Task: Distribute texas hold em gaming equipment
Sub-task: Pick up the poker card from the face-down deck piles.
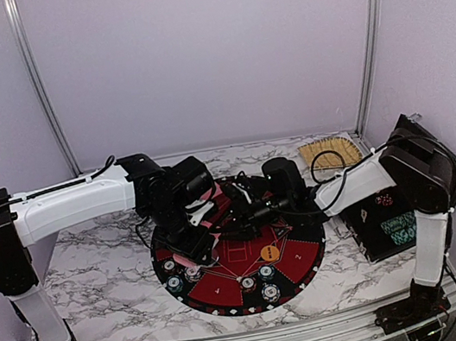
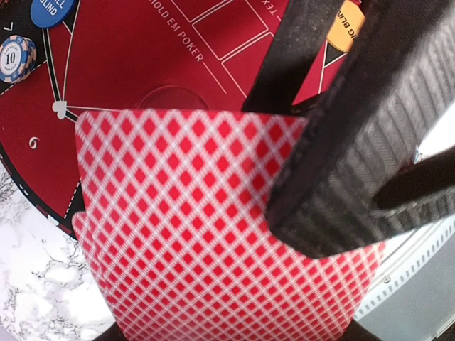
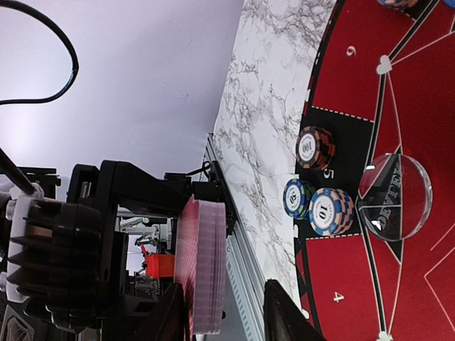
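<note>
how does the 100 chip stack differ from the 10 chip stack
The 100 chip stack is dark with orange-red edge stripes; the 10 chip stack is blue with peach stripes. The 100 chip stack stands alone; the 10 chip stack sits right beside another blue stack. The 10 chip stack is nearer the clear button than the 100 chip stack. Both stand upright on the mat's black border near the number 5.

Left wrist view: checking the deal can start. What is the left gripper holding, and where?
The stack of red-backed cards, gripped at its lower end; the contact itself is cropped.
</note>
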Motion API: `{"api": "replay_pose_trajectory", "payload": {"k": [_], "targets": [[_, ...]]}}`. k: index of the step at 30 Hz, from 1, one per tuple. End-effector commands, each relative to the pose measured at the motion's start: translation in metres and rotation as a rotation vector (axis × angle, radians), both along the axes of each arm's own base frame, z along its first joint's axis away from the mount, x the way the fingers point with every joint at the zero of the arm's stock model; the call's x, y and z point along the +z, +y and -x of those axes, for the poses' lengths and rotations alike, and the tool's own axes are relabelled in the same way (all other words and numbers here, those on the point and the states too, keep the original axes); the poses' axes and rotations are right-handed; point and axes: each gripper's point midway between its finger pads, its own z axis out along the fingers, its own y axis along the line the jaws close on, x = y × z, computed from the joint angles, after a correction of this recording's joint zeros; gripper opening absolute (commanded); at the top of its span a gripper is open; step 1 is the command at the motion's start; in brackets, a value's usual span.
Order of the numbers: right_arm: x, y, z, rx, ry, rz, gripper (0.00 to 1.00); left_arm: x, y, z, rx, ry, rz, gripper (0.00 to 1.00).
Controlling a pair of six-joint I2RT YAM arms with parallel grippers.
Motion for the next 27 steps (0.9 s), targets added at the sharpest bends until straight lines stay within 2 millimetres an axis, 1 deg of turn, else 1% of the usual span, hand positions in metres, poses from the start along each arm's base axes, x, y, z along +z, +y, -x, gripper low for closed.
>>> {"api": "replay_pose_trajectory", "payload": {"k": [1, 8, 16, 23, 27], "targets": [[0.0189, -0.0039, -0.0044, -0.019, -0.045, -0.024, 0.37, 0.0116, 0.0, 0.0031, -0.016, -0.01, 0.029, 0.41], [0.0272, -0.0074, -0.0051, -0.022, -0.055, -0.032, 0.35, 0.0073, 0.0034, 0.0016, -0.007, -0.01, 0.013, 0.4], [0.0288, -0.0099, -0.0031, -0.022, -0.049, -0.031, 0.27, 0.0052, 0.0047, -0.0015, 0.004, -0.007, 0.008, 0.4], [0.0275, -0.0123, -0.0008, -0.019, -0.043, -0.028, 0.25, 0.0041, 0.0051, -0.005, 0.014, -0.009, 0.003, 0.4], [0.0286, -0.0112, 0.0001, -0.015, -0.043, -0.032, 0.21, 0.0036, 0.0046, -0.0047, 0.012, -0.006, 0.003, 0.4]]}}
